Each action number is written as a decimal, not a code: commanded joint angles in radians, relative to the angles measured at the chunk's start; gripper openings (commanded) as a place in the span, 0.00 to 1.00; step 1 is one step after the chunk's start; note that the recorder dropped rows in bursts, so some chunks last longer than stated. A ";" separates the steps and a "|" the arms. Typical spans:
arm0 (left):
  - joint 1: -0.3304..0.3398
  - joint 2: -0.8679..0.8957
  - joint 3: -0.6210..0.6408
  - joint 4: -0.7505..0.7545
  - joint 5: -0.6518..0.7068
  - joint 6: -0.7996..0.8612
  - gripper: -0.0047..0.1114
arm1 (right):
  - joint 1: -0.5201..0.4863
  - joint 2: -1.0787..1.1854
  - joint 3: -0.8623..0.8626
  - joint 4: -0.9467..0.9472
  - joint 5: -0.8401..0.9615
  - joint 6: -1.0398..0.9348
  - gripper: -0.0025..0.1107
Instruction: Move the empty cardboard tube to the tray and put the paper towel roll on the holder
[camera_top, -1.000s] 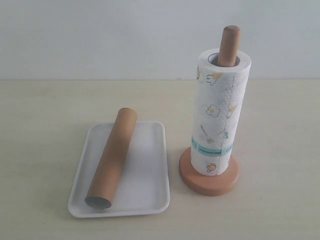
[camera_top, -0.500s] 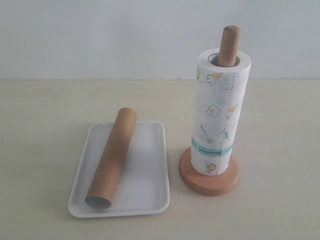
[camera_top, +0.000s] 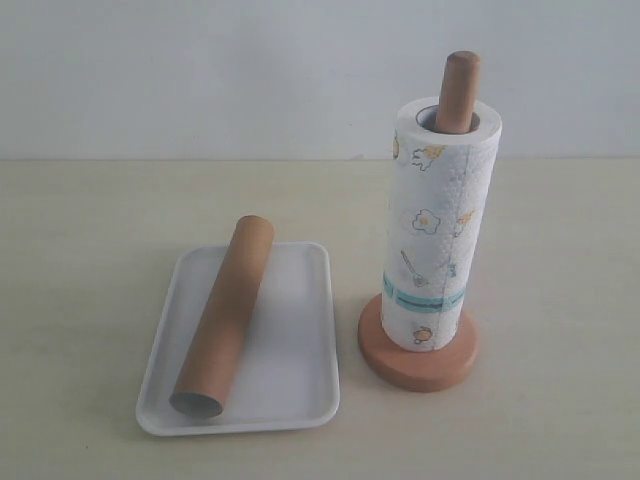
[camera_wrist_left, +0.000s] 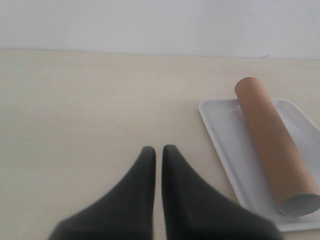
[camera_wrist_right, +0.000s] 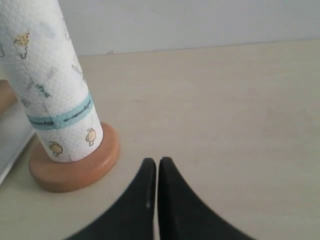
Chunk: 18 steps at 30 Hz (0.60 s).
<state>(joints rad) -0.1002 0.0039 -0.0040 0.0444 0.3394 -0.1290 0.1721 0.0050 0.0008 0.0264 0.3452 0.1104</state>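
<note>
The empty cardboard tube (camera_top: 222, 318) lies lengthwise and slightly askew on the tray (camera_top: 300, 330). Its open greyish end is at the near rim, and its far end reaches just past the far rim. Just beside the tray, the paper towel roll (camera_top: 432, 230) stands upright on the holder (camera_top: 415, 372), threaded over the dowel. The dowel's rounded top pokes out of the core, and the teal band is low, near the disc base.

The left gripper (camera_wrist_left: 157, 152) hangs over bare table (camera_top: 80, 250), apart from the tray, with its jaws together and nothing between them. The right gripper (camera_wrist_right: 156, 165) is likewise pressed together and empty, near the holder's base but not touching it.

Judging by how things lie, both halves of the task look finished and no step is in hand. The next move calls for little: keep both arms clear of the tall roll, which a sideways brush could tip. At most, nudge the tube so it sits wholly inside the rim.
</note>
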 joint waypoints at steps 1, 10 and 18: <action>0.002 -0.004 0.004 0.005 -0.003 0.003 0.08 | -0.026 -0.005 -0.001 -0.012 0.007 -0.034 0.03; 0.002 -0.004 0.004 0.005 -0.003 0.003 0.08 | -0.093 -0.005 -0.001 -0.010 0.004 0.011 0.03; 0.002 -0.004 0.004 0.005 -0.003 0.003 0.08 | -0.093 -0.005 -0.001 -0.008 -0.025 0.011 0.03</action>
<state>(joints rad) -0.1002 0.0039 -0.0040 0.0485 0.3394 -0.1290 0.0822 0.0050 0.0008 0.0245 0.3386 0.1172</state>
